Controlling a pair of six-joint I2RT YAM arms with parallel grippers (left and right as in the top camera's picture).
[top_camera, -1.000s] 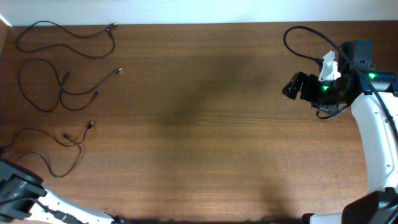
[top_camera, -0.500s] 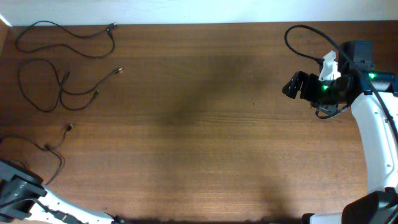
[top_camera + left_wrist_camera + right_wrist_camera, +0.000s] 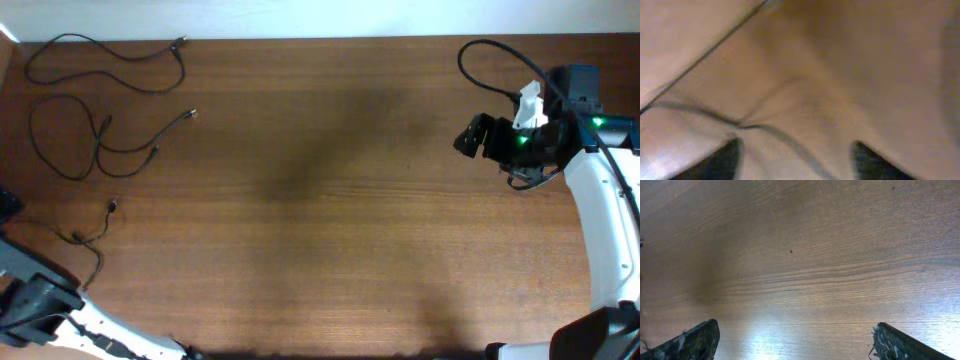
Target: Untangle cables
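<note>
Three cables lie separate along the counter (image 3: 320,200) by its left edge: far cable (image 3: 105,48) (at the corner), middle cable (image 3: 100,140), near cable (image 3: 78,238). The left end effector (image 3: 797,160) is spread and released above a blurred cable. The right end effector (image 3: 795,340) is spread wide, grasping nothing.

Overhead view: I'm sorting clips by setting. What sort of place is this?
Probably a robotics lab bench: a wooden table, a left arm and right arm at its edges, thin black cables laid out.
</note>
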